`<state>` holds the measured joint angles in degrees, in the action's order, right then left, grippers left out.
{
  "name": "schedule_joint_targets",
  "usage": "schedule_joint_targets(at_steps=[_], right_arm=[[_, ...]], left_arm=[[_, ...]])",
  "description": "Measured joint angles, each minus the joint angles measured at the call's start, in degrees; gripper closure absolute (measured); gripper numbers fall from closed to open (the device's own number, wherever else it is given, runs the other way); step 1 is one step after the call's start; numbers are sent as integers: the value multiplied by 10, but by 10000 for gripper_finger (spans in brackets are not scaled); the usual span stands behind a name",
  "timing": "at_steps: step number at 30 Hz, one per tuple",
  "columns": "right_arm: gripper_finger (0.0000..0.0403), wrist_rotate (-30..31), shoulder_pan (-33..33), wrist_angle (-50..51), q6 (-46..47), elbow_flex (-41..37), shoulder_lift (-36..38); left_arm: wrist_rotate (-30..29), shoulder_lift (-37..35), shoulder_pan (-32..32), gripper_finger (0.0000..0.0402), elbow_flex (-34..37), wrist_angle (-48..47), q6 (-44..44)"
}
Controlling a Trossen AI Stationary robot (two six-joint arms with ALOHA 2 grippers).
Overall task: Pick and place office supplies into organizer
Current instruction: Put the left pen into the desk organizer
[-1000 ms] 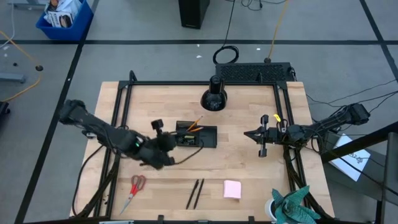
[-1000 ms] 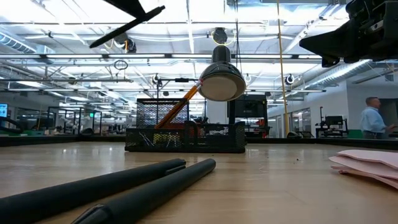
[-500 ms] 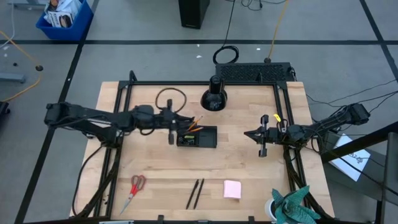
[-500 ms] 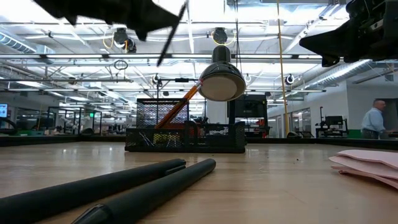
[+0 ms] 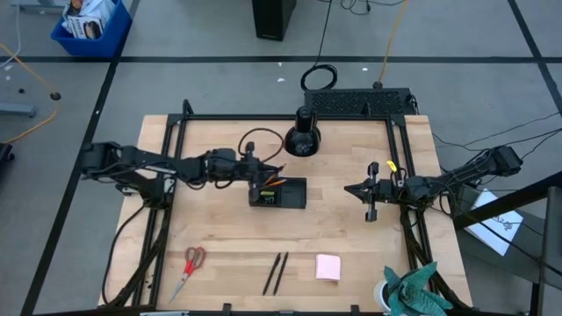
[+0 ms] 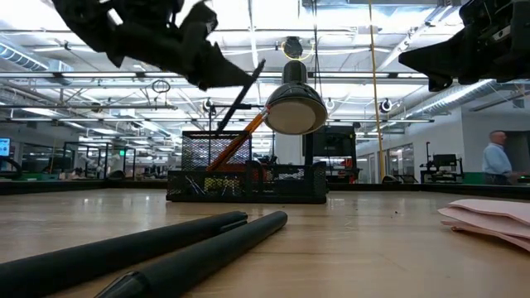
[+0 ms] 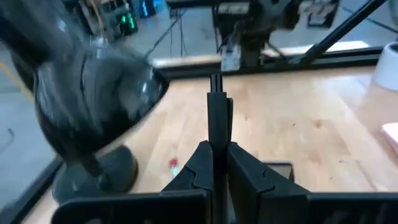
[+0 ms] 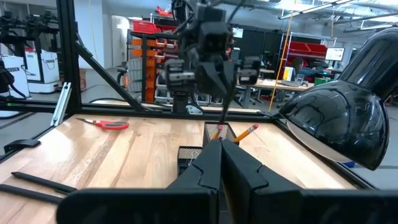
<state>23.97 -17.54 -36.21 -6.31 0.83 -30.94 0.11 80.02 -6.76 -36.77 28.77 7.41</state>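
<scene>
Black and thin, a pen is clamped in the left gripper above the black organizer, which holds orange pencils. Right gripper hangs closed, empty.

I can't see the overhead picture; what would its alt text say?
The left gripper holds a thin black pen over the black organizer mid-table. Scissors, two pens and a pink pad lie nearer the front edge.
</scene>
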Motion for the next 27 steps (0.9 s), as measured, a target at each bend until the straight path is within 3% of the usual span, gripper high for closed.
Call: schedule_joint_targets(at_steps=[10, 18, 21, 27], right_arm=[[399, 0, 0, 0, -2, 0, 0], [399, 0, 0, 0, -1, 0, 0], [399, 0, 0, 1, 7, 0, 0], [399, 0, 0, 9, 11, 0, 0]], left_arm=[[16, 64, -15, 379, 0, -4, -19], [8, 57, -10, 394, 0, -26, -20], [-19, 55, -10, 382, -1, -67, -30], [-18, 54, -8, 370, 0, -77, -35]])
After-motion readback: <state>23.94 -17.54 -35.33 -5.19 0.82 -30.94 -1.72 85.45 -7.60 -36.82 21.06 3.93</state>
